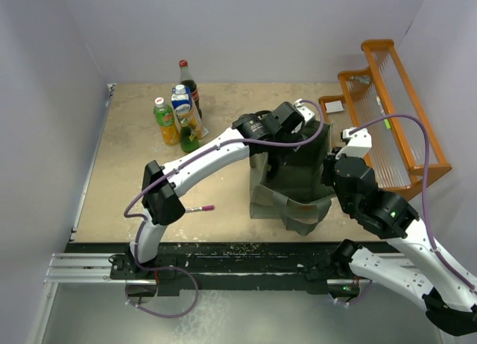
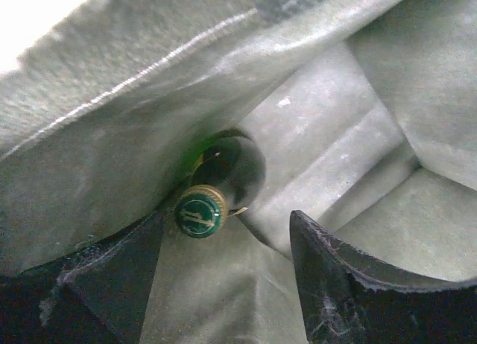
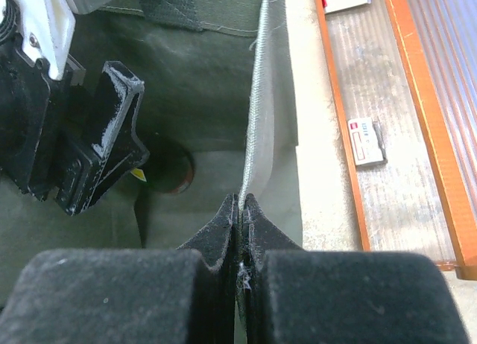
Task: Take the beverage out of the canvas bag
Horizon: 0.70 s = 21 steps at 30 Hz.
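1. Right tool [image 3: 241,202] is pinched tight on the top edge of the canvas bag's [image 3: 216,83] right-hand wall. The fabric runs up as a thin, taut line from between its pads.
2. The canvas bag sits on the tabletop [image 1: 119,180] just ahead of the two arm bases, right of centre. Its near side sags in loose folds, close to the tabletop's near edge.
3. The left tool [image 2: 223,223] is down inside the bag with its fingers apart and nothing between them. Fabric crowds it on both sides, and one wall droops in over it.
4. The beverage [image 2: 200,212] lies at the bottom of the bag. It is a dark bottle with a green cap, and the cap is just beside the inner edge of one left finger; I cannot tell whether they touch.
5. Right of the bag comes a narrow strip of tabletop, then the orange wooden rack [image 1: 395,120] along the right wall. A small white card [image 3: 367,141] lies on the rack.
6. Farther back on the left, a cluster of bottles [image 1: 180,113] stands near the far wall, well apart from the bag. A broad stretch of tabletop lies between them.
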### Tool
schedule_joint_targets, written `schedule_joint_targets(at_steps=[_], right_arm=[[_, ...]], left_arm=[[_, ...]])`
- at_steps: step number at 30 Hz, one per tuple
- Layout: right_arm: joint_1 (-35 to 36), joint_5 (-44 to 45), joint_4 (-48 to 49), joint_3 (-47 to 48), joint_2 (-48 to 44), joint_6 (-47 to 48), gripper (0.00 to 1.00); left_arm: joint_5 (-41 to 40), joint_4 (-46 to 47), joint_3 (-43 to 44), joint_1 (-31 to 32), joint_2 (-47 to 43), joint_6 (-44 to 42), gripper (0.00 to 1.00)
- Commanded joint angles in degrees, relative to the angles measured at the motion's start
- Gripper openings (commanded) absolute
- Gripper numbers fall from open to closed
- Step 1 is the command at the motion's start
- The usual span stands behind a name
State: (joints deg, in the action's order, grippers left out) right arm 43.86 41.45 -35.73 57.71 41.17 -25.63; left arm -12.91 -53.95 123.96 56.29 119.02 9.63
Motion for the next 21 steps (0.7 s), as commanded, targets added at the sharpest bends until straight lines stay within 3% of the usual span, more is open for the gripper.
schedule_joint_targets(at_steps=[1,9,21], right_arm=[[-0.2,2.8,4.1,0.5,-0.4,0.7,0.00],[-0.1,2.8,3.9,0.4,-0.7,0.6,0.00],[-0.2,3.3,3.9,0.5,-1.1,0.7,0.00]], left_arm=[[-5.4,-0.2,0.2,-1.1,-3.9,-0.1,0.74],[-6.0,2.3,0.3,-2.0,-1.3,0.4,0.81],[-3.6,3.3,-3.1,-2.4,0.8,0.4,0.71]])
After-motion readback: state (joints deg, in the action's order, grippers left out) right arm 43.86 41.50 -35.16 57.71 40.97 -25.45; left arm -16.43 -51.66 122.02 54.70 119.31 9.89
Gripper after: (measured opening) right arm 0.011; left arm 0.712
